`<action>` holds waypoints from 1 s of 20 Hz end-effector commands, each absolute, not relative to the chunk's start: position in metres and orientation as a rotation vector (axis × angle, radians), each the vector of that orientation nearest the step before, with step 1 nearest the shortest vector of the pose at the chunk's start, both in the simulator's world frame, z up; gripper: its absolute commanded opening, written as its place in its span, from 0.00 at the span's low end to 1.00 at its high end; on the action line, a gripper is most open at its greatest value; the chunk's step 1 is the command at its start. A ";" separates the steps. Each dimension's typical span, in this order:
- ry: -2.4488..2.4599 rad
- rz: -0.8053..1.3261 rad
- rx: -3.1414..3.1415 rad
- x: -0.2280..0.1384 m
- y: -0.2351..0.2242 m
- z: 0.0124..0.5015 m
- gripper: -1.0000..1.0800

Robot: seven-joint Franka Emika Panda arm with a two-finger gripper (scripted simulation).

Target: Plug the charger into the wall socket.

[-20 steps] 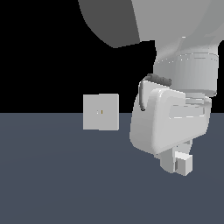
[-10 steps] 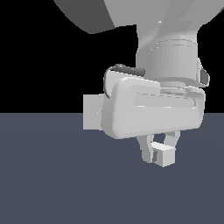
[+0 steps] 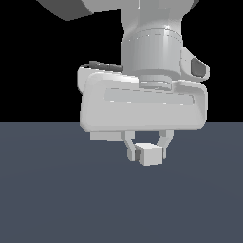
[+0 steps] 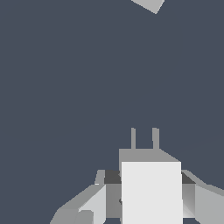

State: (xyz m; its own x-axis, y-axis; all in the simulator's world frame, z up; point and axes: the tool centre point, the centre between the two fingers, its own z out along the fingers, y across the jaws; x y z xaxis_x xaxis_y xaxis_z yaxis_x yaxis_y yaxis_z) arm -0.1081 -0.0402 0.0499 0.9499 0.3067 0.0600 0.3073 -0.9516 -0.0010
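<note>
White and boxy, the charger (image 3: 150, 154) sat just below the middle of the exterior frame, pinched between the two fingers of my hand (image 3: 146, 149). The fingers were drawn in close against its sides, so the hand was nearly closed around it and carried it clear of the dark slate tabletop (image 3: 57, 199). The arm's bulky pale body filled the upper centre of that frame and I could not see the wall socket there; it may have been behind the arm.

In the wrist picture the charger (image 4: 151, 192) filled the lower centre, its two short grey prongs (image 4: 144, 138) pointing away from the camera, with a finger (image 4: 94, 205) showing on either side of it. A pale grey corner at the top edge, right of centre, was probably the wall socket (image 4: 149, 5), well apart from the prongs.
</note>
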 end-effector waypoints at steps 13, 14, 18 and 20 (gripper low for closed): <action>-0.072 -0.094 -3.137 -0.090 0.009 0.075 0.00; -0.044 -0.094 -3.138 -0.088 0.012 0.077 0.00; 0.071 -0.094 -3.140 -0.081 0.024 0.084 0.00; 0.124 -0.093 -3.140 -0.077 0.030 0.087 0.00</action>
